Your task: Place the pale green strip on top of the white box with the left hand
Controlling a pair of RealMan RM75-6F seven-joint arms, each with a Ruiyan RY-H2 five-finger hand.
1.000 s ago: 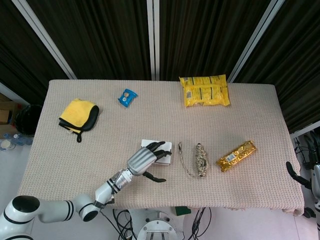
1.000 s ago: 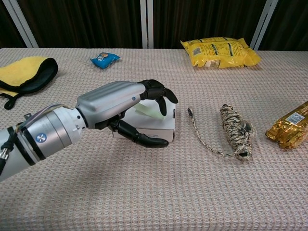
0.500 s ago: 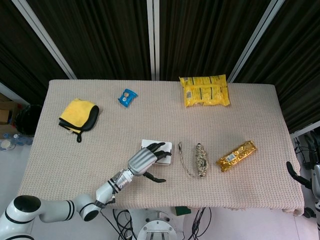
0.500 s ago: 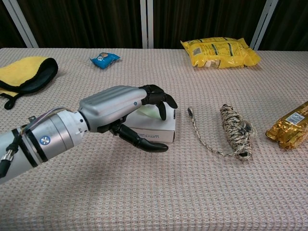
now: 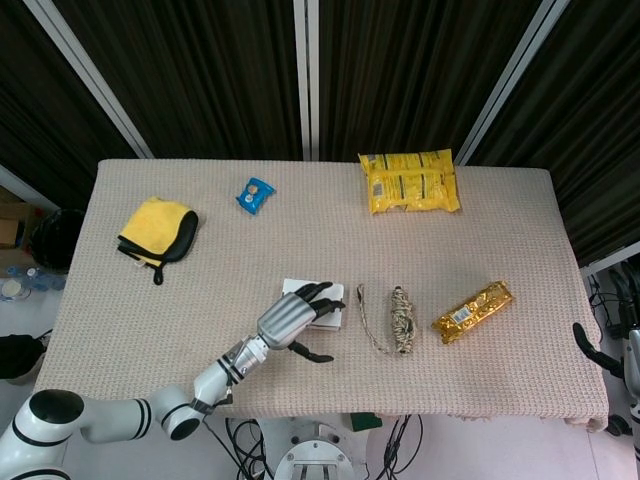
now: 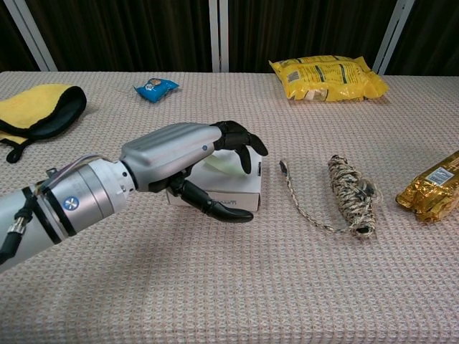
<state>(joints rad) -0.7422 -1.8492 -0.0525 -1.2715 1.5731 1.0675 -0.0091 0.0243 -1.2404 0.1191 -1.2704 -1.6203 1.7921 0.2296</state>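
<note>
Head view: dark ribbed curtains behind a bench [image 5: 480, 240] covered in beige woven cloth. The left hand [image 5: 290, 320] reaches over the white box [image 5: 327, 292] near the front edge, its dark fingers [image 5: 318, 293] curled above the box top. Beside the box lie a coiled rope [image 5: 402, 320] and a gold packet [image 5: 472, 311]; a yellow bag [image 5: 410, 181], a blue packet [image 5: 255, 194] and a yellow-and-black cloth [image 5: 158, 229] sit farther back. Part of the right hand [image 5: 597, 355] shows beyond the bench edge; whether its fingers are apart or closed cannot be told.

Chest view: the left hand [image 6: 176, 154] hovers over the white box [image 6: 237, 190], fingers [image 6: 240, 140] and thumb wide apart. The pale green strip [image 6: 221, 163] lies on the box top under the fingertips; whether they touch it cannot be told.
</note>
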